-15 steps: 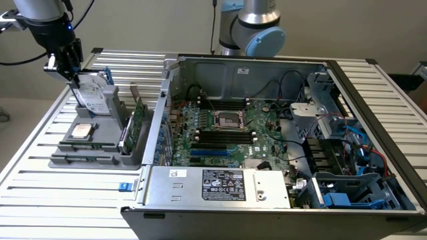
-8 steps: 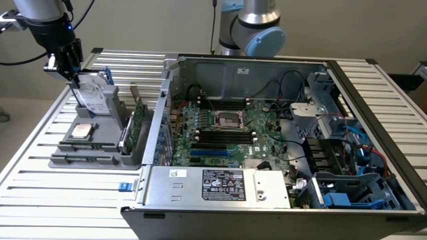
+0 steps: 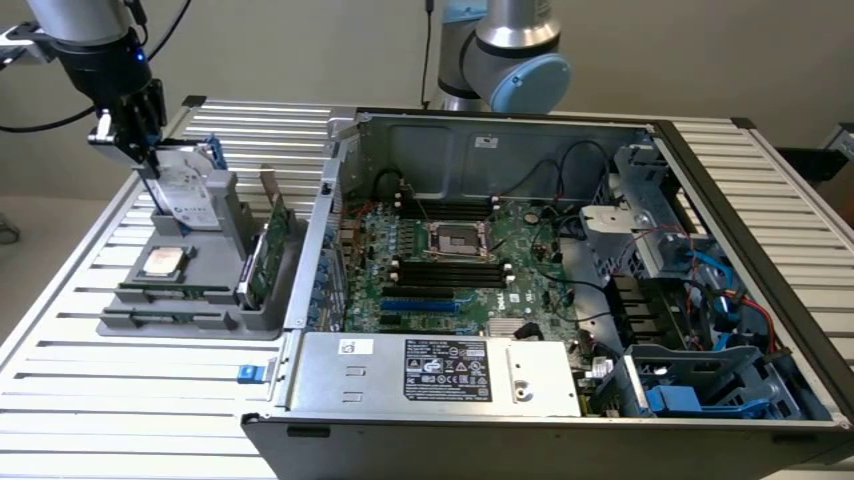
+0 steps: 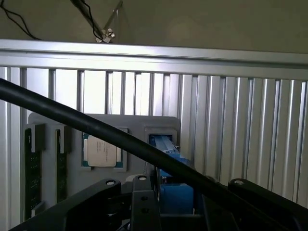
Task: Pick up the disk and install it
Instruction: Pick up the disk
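Observation:
The disk point(image 3: 187, 195), silver-grey with a white label and a blue carrier edge, stands on end and slightly tilted in the back slot of a grey parts holder point(image 3: 200, 322) at the exterior view's left. My gripper point(image 3: 138, 150) comes down on its upper end, with the fingers shut on the disk. In the wrist view the blue carrier of the disk point(image 4: 177, 195) sits between the gripper's black links point(image 4: 96, 202). Whether the disk's lower end still rests in the slot I cannot tell.
The holder also carries a square silver chip point(image 3: 163, 262) and a green card point(image 3: 274, 245) standing on edge. An open computer case point(image 3: 561, 250) lies to the exterior view's right, with blue drive bays point(image 3: 694, 390) at its near right corner. A black cable point(image 4: 120, 137) crosses the wrist view.

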{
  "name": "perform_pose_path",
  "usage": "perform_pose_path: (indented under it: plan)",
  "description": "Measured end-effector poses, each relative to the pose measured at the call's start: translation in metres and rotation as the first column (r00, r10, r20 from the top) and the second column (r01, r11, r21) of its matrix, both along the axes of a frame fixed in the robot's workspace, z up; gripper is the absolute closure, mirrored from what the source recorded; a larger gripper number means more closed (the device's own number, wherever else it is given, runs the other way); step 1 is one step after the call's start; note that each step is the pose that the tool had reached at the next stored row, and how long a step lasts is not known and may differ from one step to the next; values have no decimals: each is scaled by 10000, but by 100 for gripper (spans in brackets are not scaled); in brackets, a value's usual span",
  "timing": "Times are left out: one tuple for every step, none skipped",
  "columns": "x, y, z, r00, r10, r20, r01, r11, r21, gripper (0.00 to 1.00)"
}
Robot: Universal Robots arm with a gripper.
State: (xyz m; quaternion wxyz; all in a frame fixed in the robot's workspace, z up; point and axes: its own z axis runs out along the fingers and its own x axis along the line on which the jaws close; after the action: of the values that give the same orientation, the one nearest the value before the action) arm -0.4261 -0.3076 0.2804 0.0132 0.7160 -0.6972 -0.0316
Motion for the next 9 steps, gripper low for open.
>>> perform_pose_path:
  plan:
    - [0, 0, 0, 10000, 0, 0, 0, 10000, -10, 66]
    - [0, 0, -1, 10000, 0, 0, 0, 10000, -23, 66]
    - [0, 0, -1, 10000, 0, 0, 0, 10000, -31, 67]
    - [-1, 0, -1, 10000, -1, 0, 1, 10000, -41, 67]
    - [0, 0, -2, 10000, 0, 1, 0, 10000, -53, 67]
    - [0, 0, -1, 10000, 0, 1, 1, 10000, -66, 67]
    - [0, 0, -1, 10000, 0, 0, 0, 10000, -81, 67]
    - [0, 0, -1, 10000, 0, 1, 0, 10000, -98, 67]
    - [0, 0, -2, 10000, 0, 1, 0, 9999, -120, 67]
